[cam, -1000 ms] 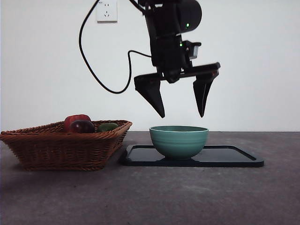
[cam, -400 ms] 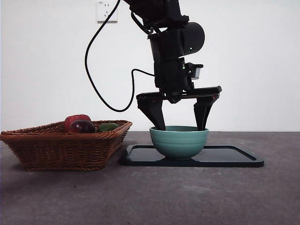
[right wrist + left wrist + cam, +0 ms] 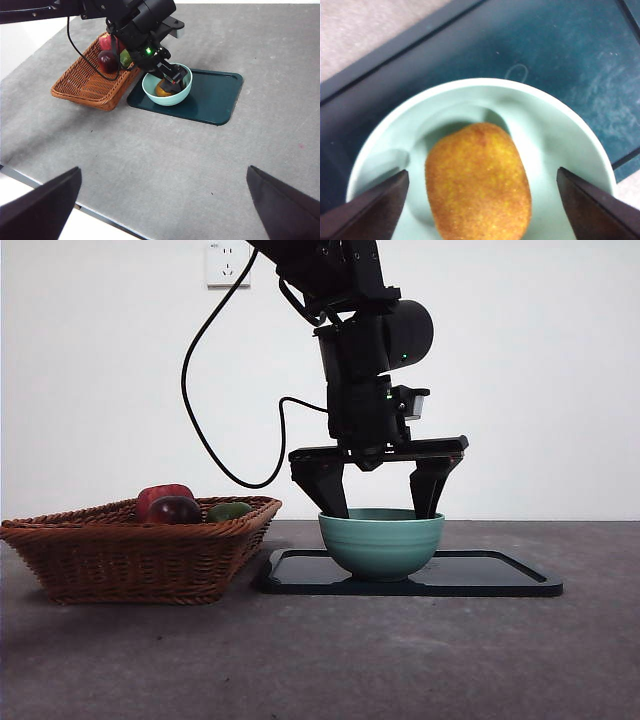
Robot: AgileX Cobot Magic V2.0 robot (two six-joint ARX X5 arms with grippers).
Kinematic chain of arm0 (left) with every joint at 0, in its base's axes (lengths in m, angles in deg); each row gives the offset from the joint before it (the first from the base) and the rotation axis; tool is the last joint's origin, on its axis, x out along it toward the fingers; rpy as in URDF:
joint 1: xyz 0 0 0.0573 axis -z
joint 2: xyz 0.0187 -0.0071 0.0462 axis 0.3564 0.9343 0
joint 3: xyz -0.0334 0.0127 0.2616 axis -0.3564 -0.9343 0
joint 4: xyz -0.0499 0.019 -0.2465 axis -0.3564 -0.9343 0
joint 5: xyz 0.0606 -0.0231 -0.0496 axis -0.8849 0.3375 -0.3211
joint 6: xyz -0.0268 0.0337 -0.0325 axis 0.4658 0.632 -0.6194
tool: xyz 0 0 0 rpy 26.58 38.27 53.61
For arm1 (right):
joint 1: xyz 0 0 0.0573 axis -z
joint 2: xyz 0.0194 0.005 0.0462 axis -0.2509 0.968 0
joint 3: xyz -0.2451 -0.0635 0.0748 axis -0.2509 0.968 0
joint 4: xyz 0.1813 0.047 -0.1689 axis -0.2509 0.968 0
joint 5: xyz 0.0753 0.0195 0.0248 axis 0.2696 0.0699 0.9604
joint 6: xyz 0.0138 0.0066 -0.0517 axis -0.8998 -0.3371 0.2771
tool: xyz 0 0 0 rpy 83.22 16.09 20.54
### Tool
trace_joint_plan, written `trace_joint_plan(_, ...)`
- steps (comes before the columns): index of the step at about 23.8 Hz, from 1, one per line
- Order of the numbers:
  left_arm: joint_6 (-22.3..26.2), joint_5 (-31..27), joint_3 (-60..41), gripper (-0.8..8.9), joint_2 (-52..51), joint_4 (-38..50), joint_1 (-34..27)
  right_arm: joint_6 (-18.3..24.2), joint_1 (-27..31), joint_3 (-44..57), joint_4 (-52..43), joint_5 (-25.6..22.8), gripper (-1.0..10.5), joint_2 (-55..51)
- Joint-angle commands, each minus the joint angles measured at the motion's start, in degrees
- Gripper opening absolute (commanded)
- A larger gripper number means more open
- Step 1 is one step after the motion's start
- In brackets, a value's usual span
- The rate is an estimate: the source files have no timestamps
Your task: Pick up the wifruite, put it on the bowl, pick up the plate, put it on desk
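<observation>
The orange-brown wifruite [image 3: 477,185] lies inside the teal-green bowl [image 3: 560,135]; the bowl's wall [image 3: 382,545] hides it in the front view. The bowl stands on the dark plate [image 3: 500,575], a flat tray on the desk [image 3: 320,660]. My left gripper [image 3: 383,508] is open, its jaw tips dipped just inside the rim on either side of the fruit and apart from it, as the left wrist view [image 3: 482,172] shows. My right gripper [image 3: 164,170] is open and hangs high above the desk, looking down on the bowl [image 3: 150,92], the wifruite [image 3: 162,90] and the plate [image 3: 215,100].
A wicker basket [image 3: 130,550] stands beside the plate, holding a red fruit [image 3: 160,495], a dark purple fruit [image 3: 176,510] and a green fruit [image 3: 230,511]. The left arm's black cable [image 3: 200,430] loops over the basket side. The desk edge [image 3: 45,187] runs near the right wrist camera.
My left gripper has come down from above the bowl until its open jaws reach inside the rim. The bowl, plate and basket have not moved.
</observation>
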Motion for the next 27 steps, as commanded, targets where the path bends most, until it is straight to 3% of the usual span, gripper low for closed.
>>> trace_joint_plan(1, -0.26, 0.11, 1.66, 3.98, 1.81, -0.17, 0.17, -0.57, -0.26, -0.61, 4.28, 0.22, 5.6, 0.11)
trace_joint_plan(12, 0.59, 0.55, 1.66, 3.96, 2.45, -0.87, 0.42, -0.59, -0.26, -0.61, 4.28, 1.18, 5.6, 0.11)
trace_joint_plan(15, 0.61, 0.55, 1.66, 2.99, 2.49, -1.09, 0.42, -0.59, -0.26, -0.61, 4.28, 1.22, 5.6, 0.11)
trace_joint_plan(21, 0.81, 0.55, 2.03, 2.36, 2.67, -0.68, 0.39, -0.57, -0.26, -0.61, 4.28, 1.2, 5.6, 0.11)
trace_joint_plan(27, 0.81, 0.52, 11.37, 2.37, 2.64, -7.52, 0.04, -0.57, -0.26, -0.61, 4.28, 1.22, 5.6, 0.11)
